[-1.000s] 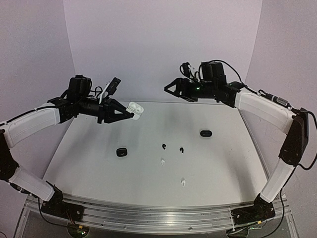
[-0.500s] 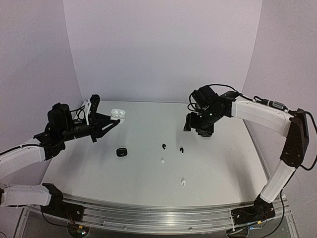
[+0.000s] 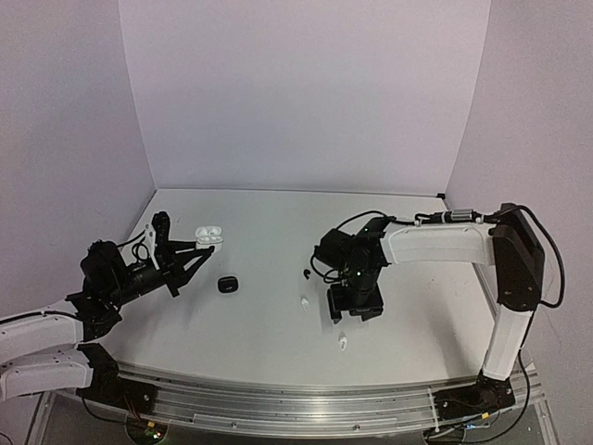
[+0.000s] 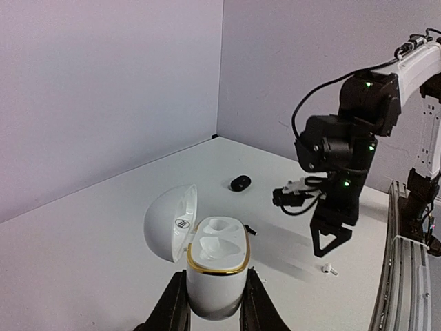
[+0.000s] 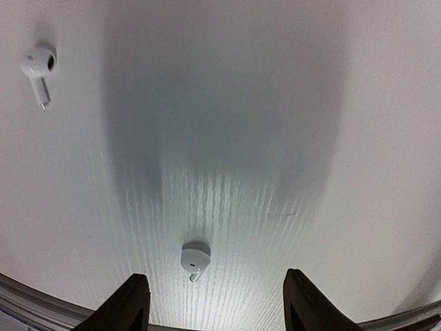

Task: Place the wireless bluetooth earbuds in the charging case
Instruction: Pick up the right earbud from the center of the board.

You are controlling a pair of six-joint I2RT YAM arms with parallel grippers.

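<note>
Near white earbud (image 5: 195, 258): lies on the table (image 3: 435, 306), well apart from the white charging case (image 4: 217, 265), over on the right arm's side.
Right gripper (image 5: 217, 274): hangs just above that earbud. Its fingers are wide apart with the bud between them and not touched, so it looks ready to drop and pinch.
Other white earbud (image 5: 38, 69): on the table, a bit closer to the white case.
Black earbud (image 3: 307, 273): on the table between the white case and the right arm.
White charging case: lid open, both cups empty, held up so a bud can go in.
Left gripper (image 4: 215, 303): clamped on the white case's bottom half, leaving the lid free.
Black case (image 3: 226, 284): on the table near the white case.
</note>
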